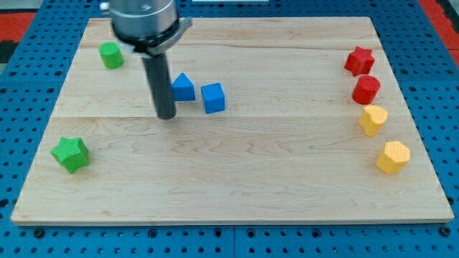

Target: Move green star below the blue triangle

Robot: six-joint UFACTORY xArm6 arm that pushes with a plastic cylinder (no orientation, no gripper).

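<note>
The green star (pixel 70 153) lies near the board's left edge, toward the view's bottom left. The blue triangle (pixel 183 87) sits at upper centre-left, with a blue cube (pixel 213 98) just to its right. My tip (pixel 166 115) stands on the board just left of and slightly below the blue triangle, close to it but apart. The green star is far to the lower left of my tip.
A green cylinder-like block (pixel 110 55) sits at the upper left. At the right edge stand a red star (pixel 359 61), a red block (pixel 366 89), a yellow block (pixel 373 120) and another yellow block (pixel 393 157). The wooden board (pixel 237 186) ends on blue pegboard.
</note>
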